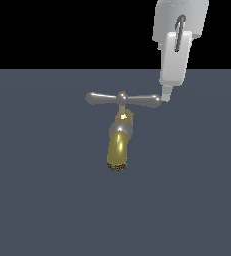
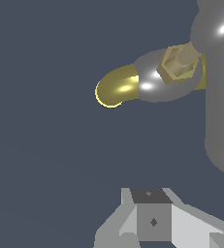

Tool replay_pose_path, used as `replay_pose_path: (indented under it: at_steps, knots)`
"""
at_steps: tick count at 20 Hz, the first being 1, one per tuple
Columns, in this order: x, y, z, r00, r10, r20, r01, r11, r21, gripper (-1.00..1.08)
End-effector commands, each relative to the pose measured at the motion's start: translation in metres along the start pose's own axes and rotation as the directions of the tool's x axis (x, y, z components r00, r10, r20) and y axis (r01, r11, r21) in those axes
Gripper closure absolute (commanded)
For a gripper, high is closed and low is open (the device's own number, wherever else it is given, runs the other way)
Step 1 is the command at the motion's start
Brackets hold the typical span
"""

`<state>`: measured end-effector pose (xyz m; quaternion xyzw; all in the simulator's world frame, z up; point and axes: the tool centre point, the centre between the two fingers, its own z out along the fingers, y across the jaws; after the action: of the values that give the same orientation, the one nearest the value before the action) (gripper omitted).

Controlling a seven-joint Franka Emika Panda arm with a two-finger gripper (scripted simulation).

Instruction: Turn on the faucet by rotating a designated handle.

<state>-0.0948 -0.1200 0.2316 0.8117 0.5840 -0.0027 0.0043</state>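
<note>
1. One set of jaws [image 1: 165, 95] hung from the white arm at the exterior view's upper right; only a single pale fingertip [image 1: 166, 93] showed there, so whether the jaws stood apart or together could not be told; the wrist view showed only grey finger bases near the frame edge, which did not settle it either.
2. That fingertip reached down to the rounded end of the handle [image 1: 123, 98] on the exterior view's right; tip and knob looked to be touching or just beside each other, and which of the two could not be told.
3. The handle lay level as a slim silver-grey crossbar, centred on a small silver-grey hub [image 1: 122, 95]; in the wrist view it ran as a thick grey bar [image 2: 221, 97] along one edge, with a hexagonal brass nut [image 2: 179, 64] beside it.
4. The faucet [image 1: 119, 145] stood below the hub; a silver collar [image 1: 120, 131] sat under the brass stem, and the brass-gold spout [image 2: 116, 87] ended in a ridged tip [image 1: 116, 166].
5. The tabletop [image 1: 42, 200] was a plain dark blue-grey plane under a black background.
</note>
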Motion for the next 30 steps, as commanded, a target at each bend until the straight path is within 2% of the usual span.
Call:
replay_pose_path:
  at_steps: [1,13,23,30]
  knots:
    - [0.002,0.008,0.008,0.999,-0.042,-0.001,0.042,0.999,0.000,1.08]
    - [0.012,0.028,0.031,0.988,-0.157,-0.009,0.157,0.988,0.002,1.08]
    - [0.014,0.030,0.034,0.985,-0.170,-0.010,0.170,0.985,0.002,1.08]
    - [0.015,0.049,0.034,0.985,-0.170,-0.010,0.170,0.985,0.002,1.08]
